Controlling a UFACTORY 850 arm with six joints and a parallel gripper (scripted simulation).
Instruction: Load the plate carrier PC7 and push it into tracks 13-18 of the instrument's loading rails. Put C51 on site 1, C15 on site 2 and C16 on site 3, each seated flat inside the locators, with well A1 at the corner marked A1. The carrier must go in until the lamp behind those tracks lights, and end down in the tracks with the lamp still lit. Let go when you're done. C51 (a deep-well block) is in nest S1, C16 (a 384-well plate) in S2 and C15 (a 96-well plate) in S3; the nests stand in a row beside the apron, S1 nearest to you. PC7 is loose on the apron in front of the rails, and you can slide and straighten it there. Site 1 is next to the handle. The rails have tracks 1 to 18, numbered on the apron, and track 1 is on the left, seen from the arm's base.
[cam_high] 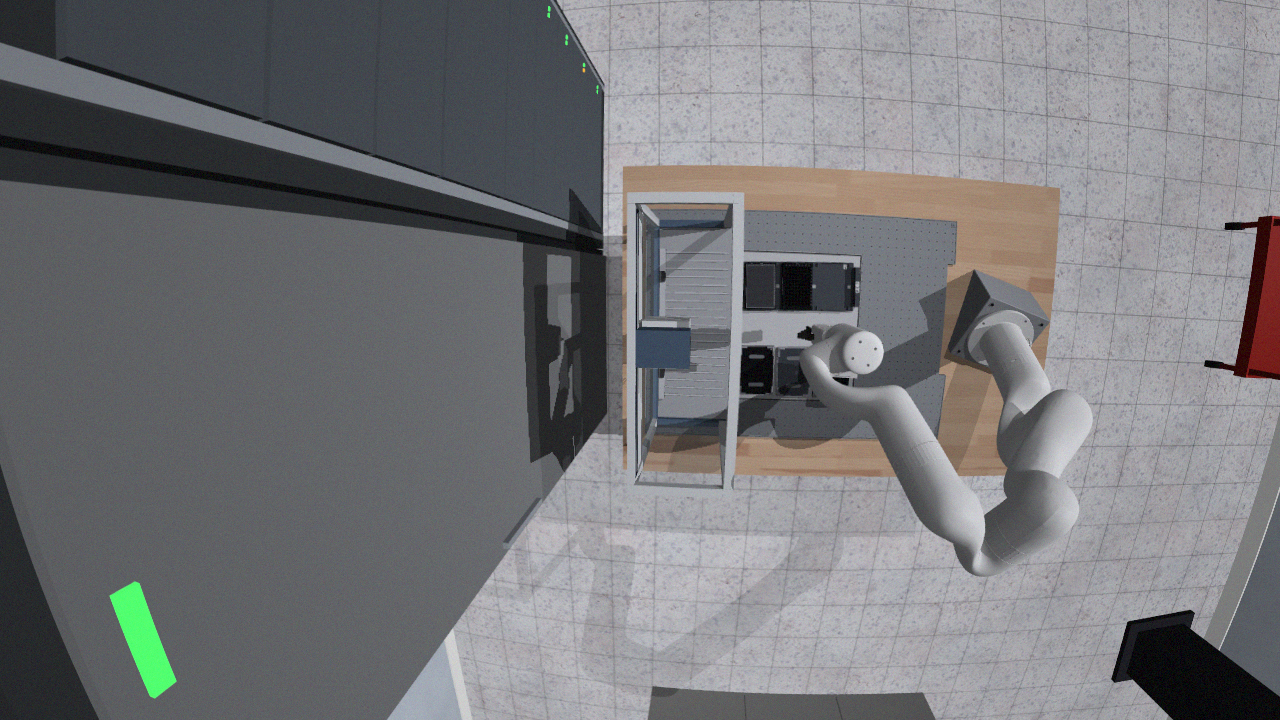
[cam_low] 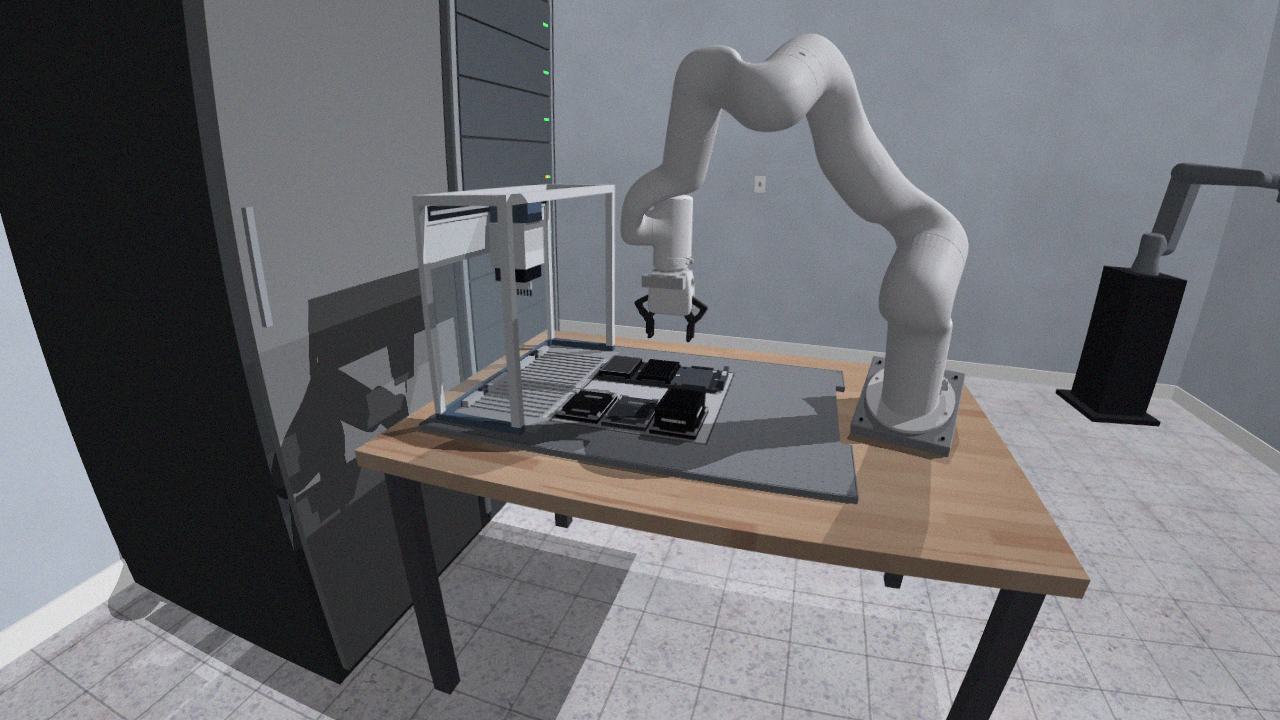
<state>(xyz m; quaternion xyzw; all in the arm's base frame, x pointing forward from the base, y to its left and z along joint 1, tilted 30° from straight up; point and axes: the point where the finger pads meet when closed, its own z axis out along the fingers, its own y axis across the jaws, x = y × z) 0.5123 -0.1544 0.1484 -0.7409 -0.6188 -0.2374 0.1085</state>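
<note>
The white instrument frame (cam_low: 514,268) is standing at the bench's (cam_low: 716,528) left edge. Beside its rails, two rows of three dark plates are lying: PC7 (cam_high: 799,285) and the nests (cam_low: 633,413). The pincer (cam_low: 669,329) is hanging released, well above them, gripping nothing.

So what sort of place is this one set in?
Most likely a lab automation room. A white robot arm is bolted to a wooden table beside a frame-topped instrument with loading rails and dark well plates. A tall grey cabinet stands behind, on a tiled floor.
</note>
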